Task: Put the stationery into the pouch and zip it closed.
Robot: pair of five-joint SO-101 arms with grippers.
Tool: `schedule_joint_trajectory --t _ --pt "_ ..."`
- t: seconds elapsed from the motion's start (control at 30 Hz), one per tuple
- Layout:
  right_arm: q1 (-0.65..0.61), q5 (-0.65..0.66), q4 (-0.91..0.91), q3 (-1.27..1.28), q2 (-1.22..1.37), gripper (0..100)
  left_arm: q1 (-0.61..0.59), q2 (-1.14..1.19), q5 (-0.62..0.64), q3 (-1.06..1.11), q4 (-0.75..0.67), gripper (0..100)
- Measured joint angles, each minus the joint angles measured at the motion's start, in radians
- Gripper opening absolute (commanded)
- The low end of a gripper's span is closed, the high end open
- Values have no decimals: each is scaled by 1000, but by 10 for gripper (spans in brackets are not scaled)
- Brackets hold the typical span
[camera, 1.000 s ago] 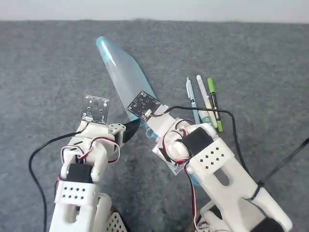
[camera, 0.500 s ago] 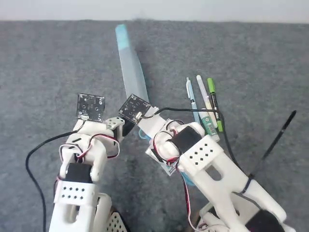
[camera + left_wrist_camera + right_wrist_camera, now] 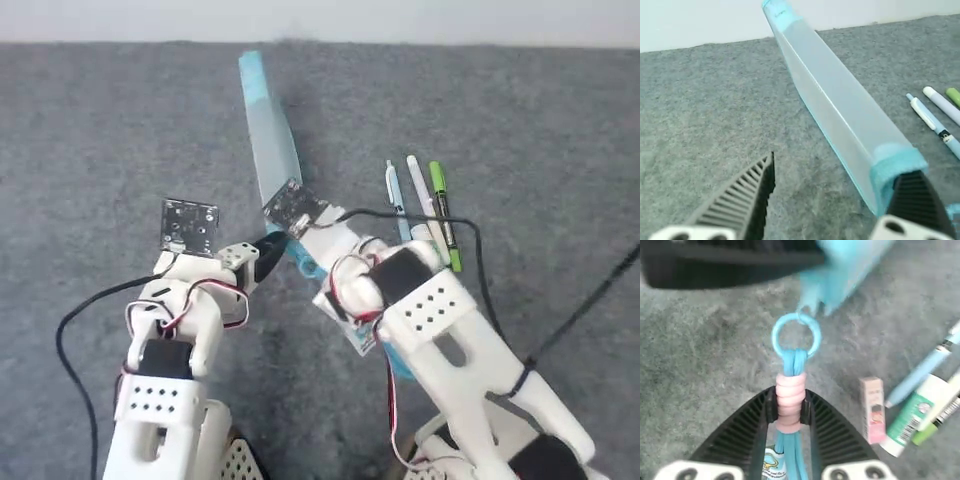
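- Pouch (image 3: 268,140) geometry is the whole deal here. It's up off the table (image 3: 90,140), with its long axis running straight out ahead of both tools. The near end is right at their tips and the far end is well beyond.
- Right tool (image 3: 790,392) is clamped tight on the pink bead (image 3: 790,402) of the zip pull. The blue ring (image 3: 796,335) sits just ahead of its tips and hooks onto the pouch's near corner.
- Left tool (image 3: 839,172) is spread wide and gripping nothing. One finger (image 3: 912,200) touches the teal end of the pouch, and the other is well off to the side over bare table.
- So imo any zip travel goes along that long axis, and the left tool is the one placed to pin the near end while the right one works the pull.
- Pens (image 3: 420,200) lie just beside the right tool, on the side away from the left one and roughly parallel to the pouch. A small pink eraser (image 3: 872,410) sits near them. None of it is in the pouch yet.
- Can't tell from here how far the zip is open.
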Motion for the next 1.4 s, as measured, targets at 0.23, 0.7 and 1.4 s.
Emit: schedule_joint_trajectory --t 0.23,0.7,1.4 --pt "21 37 104 -173 0 6 -17 -5 46 12 -2 285" --pt "-43 35 149 -203 -104 6 -14 -12 52 34 -12 269" --pt "-175 -95 -331 313 -180 12 25 0 -32 35 -11 265"
